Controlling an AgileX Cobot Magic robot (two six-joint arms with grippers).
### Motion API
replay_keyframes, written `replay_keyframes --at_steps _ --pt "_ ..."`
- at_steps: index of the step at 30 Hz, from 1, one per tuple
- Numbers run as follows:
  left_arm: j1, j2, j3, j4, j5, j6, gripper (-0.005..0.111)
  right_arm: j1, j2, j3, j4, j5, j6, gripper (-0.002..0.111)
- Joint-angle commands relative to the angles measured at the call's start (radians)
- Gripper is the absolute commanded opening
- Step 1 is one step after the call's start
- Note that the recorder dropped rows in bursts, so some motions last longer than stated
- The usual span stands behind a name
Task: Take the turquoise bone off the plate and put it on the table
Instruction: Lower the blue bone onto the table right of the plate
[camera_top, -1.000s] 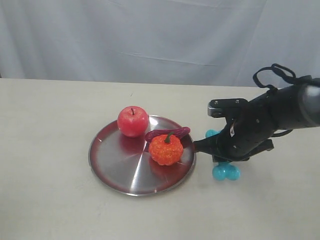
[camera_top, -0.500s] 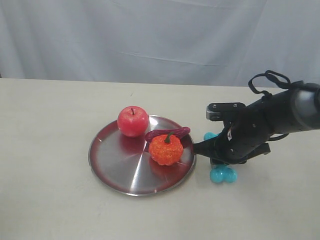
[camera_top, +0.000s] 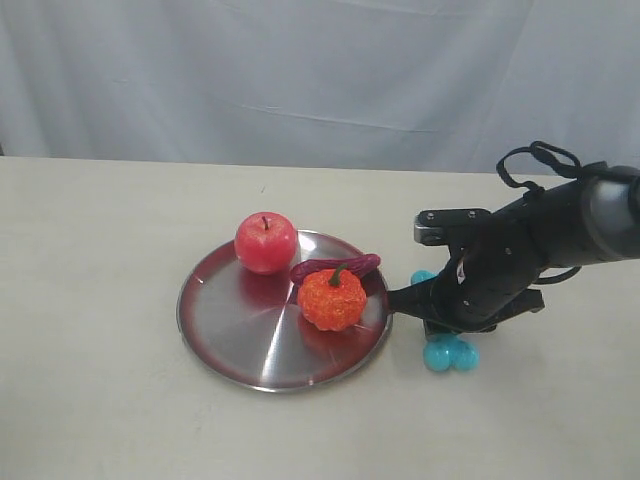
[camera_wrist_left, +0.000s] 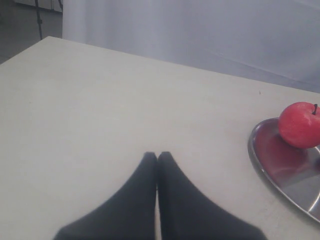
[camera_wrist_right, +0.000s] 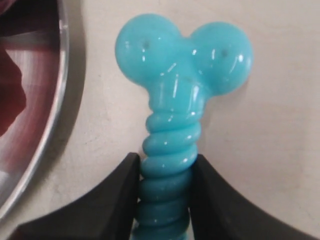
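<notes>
The turquoise bone (camera_top: 450, 354) is off the plate (camera_top: 240, 330), just right of its rim, low over or on the beige table (camera_top: 100, 250); I cannot tell whether it touches. My right gripper (camera_top: 438, 318) is shut on its ribbed shaft. In the right wrist view the black fingers (camera_wrist_right: 117, 192) clamp the shaft of the bone (camera_wrist_right: 182, 65), whose knobbed end sticks out past them beside the plate's rim (camera_wrist_right: 56, 115). My left gripper (camera_wrist_left: 158, 156) is shut and holds nothing, over bare table left of the plate (camera_wrist_left: 280, 165).
A red apple (camera_top: 265, 242) sits at the plate's back edge and also shows in the left wrist view (camera_wrist_left: 299, 124). An orange pumpkin (camera_top: 331, 297) and a purple object (camera_top: 335, 266) lie on the plate's right side, near the right arm. A grey curtain hangs behind.
My right gripper has sunk a little with the bone, staying just right of the plate. The fruits and plate have not moved.
</notes>
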Motion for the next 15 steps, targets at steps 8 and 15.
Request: replay_keyframes --at_steps 8,15 --pt "0.004 -0.001 0.003 -0.001 -0.005 -0.002 0.0 -0.006 0.001 -0.001 -0.006 0.012 0.003 0.0" --pt "0.004 -0.001 0.003 -0.001 -0.005 -0.002 0.0 -0.006 0.001 -0.001 -0.006 0.015 0.003 0.017"
